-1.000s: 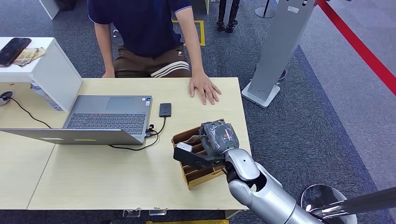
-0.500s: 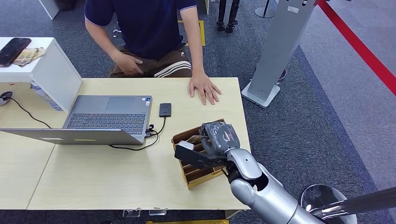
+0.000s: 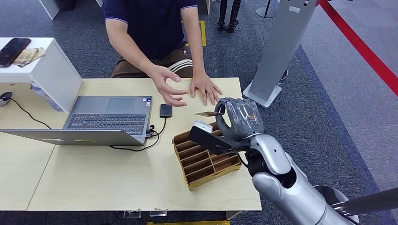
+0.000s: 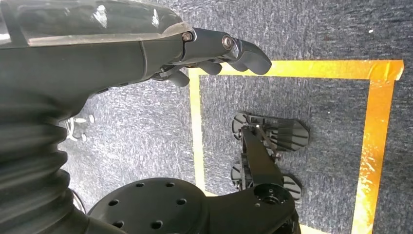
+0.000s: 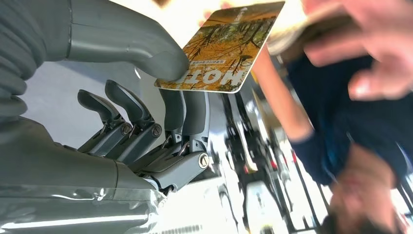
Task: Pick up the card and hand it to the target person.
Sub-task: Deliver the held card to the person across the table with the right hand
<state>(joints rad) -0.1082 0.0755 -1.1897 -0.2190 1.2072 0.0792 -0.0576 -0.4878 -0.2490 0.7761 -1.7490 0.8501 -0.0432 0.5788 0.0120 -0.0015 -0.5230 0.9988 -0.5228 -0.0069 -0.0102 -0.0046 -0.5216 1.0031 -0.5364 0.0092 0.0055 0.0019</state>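
A pale wooden table [image 3: 94,178] stands on grey carpet [image 3: 324,117] crossed by a red stripe [image 3: 361,47] and yellow tape [image 4: 197,131]

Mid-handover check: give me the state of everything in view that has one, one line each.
card: out of the organizer, pinched by the right hand, held toward the person
right hand: raised above the table, holding the card
left hand: hanging over the floor, holding nothing
person's reaching hand: open, near the card, not touching it
wooden organizer: on the table, slots open
laptop: lid open, cable plugged in
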